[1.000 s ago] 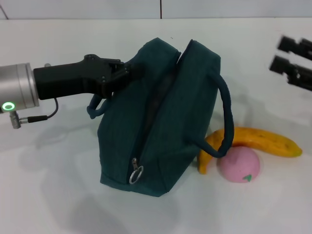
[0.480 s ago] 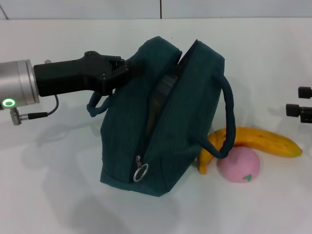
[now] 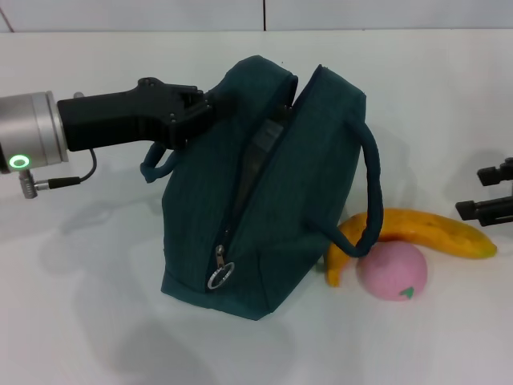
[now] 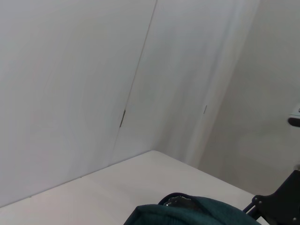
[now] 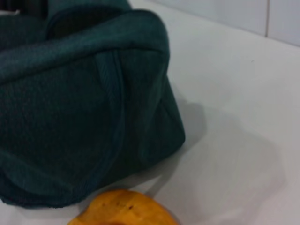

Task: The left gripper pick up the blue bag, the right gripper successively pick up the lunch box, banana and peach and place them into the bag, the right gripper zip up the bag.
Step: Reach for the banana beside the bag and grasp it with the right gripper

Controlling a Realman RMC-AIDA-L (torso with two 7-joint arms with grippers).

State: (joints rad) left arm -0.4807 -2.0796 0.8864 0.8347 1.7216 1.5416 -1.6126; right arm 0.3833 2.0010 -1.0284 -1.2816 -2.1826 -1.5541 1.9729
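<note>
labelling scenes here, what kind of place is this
Probably a lab or test bench rather than a home: a bare white table against plain white wall panels, with only staged items on it, a blue bag held by the left gripper, a banana and a toy peach.

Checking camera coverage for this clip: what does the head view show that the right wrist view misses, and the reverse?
Only the head view shows the left gripper clamping the bag's top edge, the right gripper open beside the fruit, the round pink toy peach and the metal zipper ring. The right wrist view adds nothing of its own. Both show the dark teal-blue fabric bag and the curved yellow banana.
</note>
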